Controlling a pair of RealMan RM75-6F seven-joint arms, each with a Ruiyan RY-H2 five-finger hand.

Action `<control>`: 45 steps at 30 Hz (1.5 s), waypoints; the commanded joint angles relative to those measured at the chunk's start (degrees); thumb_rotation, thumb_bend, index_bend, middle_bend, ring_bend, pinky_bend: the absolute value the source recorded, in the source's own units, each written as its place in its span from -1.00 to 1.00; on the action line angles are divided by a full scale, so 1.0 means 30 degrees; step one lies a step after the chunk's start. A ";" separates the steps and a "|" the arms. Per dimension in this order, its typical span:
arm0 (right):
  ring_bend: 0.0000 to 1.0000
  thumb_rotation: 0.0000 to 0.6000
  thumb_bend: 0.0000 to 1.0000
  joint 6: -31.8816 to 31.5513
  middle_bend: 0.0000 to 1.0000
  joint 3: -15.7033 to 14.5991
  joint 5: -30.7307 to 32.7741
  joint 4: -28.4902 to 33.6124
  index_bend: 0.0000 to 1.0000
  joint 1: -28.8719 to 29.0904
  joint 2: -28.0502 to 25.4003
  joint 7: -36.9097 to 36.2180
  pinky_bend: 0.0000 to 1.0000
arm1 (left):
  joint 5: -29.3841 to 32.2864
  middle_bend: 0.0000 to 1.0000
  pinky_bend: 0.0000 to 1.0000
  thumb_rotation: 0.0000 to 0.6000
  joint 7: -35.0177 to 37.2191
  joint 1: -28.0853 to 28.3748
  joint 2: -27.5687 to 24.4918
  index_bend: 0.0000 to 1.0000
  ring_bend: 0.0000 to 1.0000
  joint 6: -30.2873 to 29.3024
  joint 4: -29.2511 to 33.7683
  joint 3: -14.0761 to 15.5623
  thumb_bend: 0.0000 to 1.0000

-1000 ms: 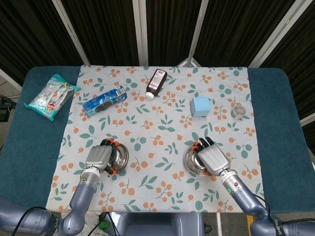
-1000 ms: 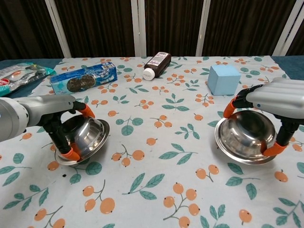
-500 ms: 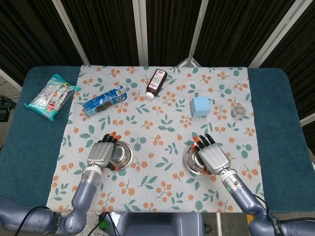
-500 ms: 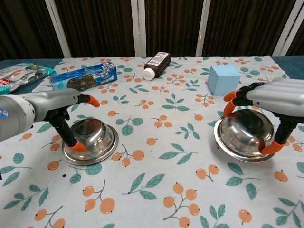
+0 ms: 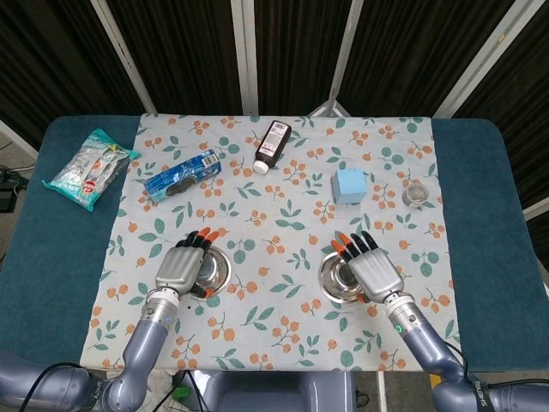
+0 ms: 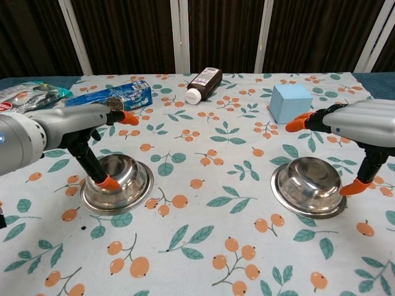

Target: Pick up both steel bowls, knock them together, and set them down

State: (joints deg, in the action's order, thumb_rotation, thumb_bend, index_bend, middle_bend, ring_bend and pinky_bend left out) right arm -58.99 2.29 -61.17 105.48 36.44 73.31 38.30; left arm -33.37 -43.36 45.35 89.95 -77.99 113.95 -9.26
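nearest me, both bowls sit flat on the floral cloth [image 5: 283, 232], and neither is held: my left hand [image 5: 180, 268] hangs over the left steel bowl [image 6: 117, 183] with fingers spread and released, one orange fingertip low by the rim at the bowl's 7 o'clock (touching or just shy, i cannot tell from here). my right hand [image 5: 373, 273] hovers over the right steel bowl [image 6: 310, 193], fingers fanned open and empty, thumb down at about 3 o'clock of that bowl and apart from the metal. by the look of it this is the release step, so i judge the job now is to lift both hands straight up, keeping the fingers splayed so no tip hooks a rim and tips or skates a bowl on the cloth. steel on fabric will likely slide easily, so a slow vertical exit seems best, left hand first since its fingertip is closest to the lip. further off, at 12 o'clock from the right bowl, stands the blue cube [image 5: 350, 185]; beyond the left bowl lie the blue biscuit pack [image 5: 182, 174] and the dark bottle [image 5: 273, 145] on its side, all well apart from my hands.
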 commanded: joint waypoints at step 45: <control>-0.93 1.00 -0.86 -1.1052 -1.00 -0.3689 -1.0792 -0.0948 -0.74 -0.9641 -0.4112 -0.9612 -1.00 | -1.8066 -1.00 -0.75 1.00 1.0131 -1.2501 -0.5433 -0.76 -1.00 -1.0735 -0.5146 0.7762 -1.00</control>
State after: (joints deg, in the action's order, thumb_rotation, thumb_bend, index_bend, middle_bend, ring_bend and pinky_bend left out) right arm -92.25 -8.78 -93.66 102.61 7.64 61.11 9.53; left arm -87.20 -13.34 8.22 73.84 -110.24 98.94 14.33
